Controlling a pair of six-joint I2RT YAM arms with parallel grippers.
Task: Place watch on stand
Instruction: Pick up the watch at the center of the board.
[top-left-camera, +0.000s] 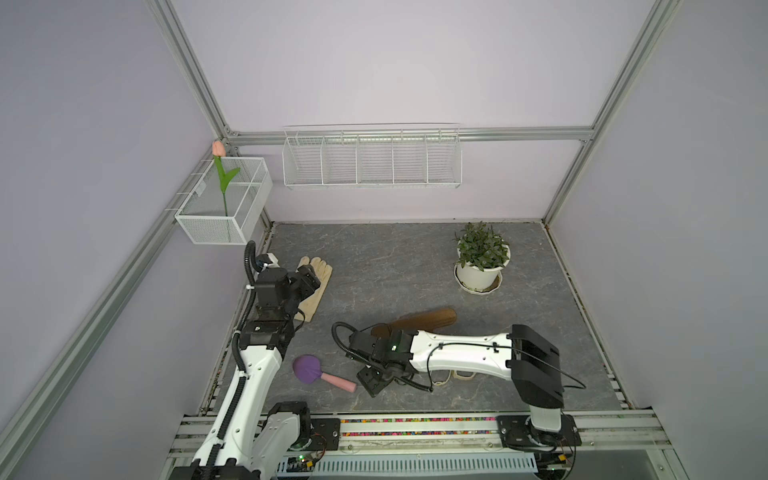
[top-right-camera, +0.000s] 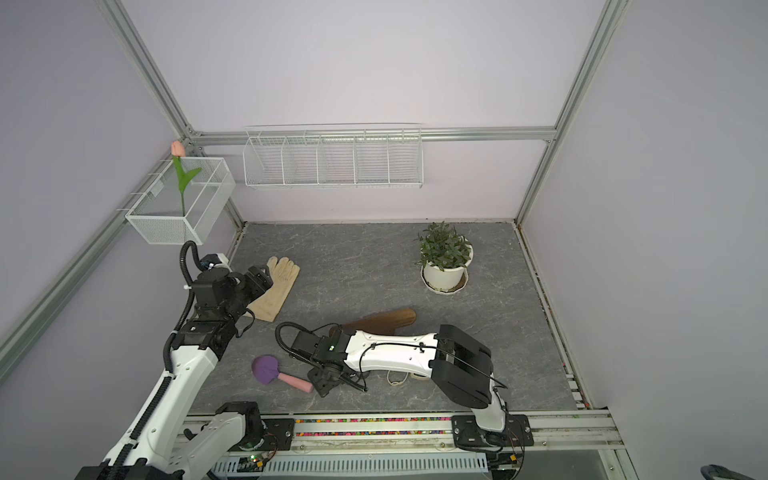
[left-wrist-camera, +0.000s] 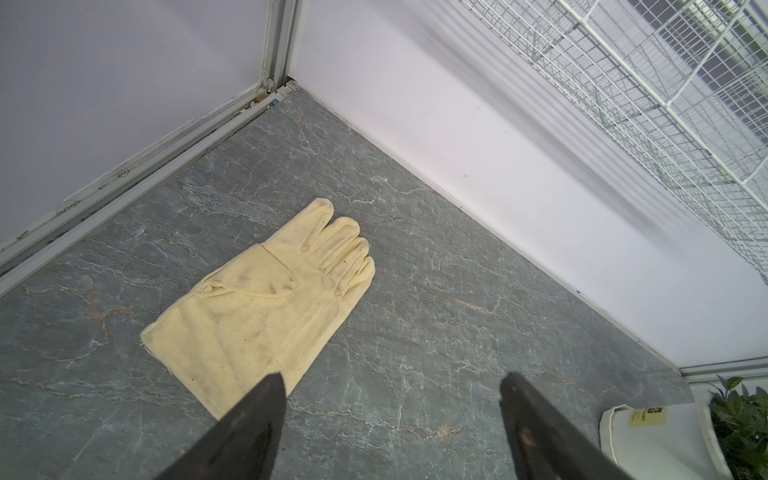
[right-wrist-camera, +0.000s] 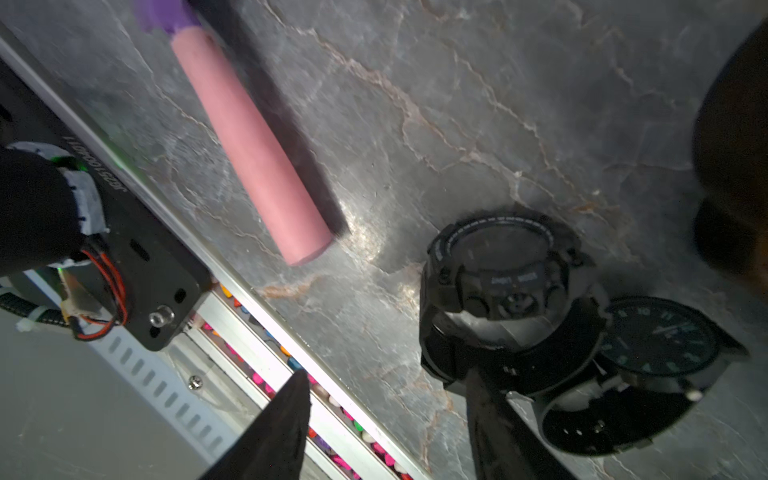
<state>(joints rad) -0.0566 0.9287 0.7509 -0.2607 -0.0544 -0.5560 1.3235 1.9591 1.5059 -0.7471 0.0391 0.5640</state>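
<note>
My left end effector (left-wrist-camera: 392, 378) hangs wide open above the bench (left-wrist-camera: 415, 291), holding nothing, with the glove (left-wrist-camera: 257, 303) lying flat below it. My right end effector (right-wrist-camera: 386, 382) sits low near the front rail (right-wrist-camera: 266, 357), jaws apart with nothing between them. One finger (right-wrist-camera: 498, 432) crosses the strap of the chunky black watch (right-wrist-camera: 498, 274); I cannot tell whether it touches. A second watch (right-wrist-camera: 656, 349) rests against the first. The stand (top-left-camera: 432, 318) is just behind my right forearm, partly hidden.
</note>
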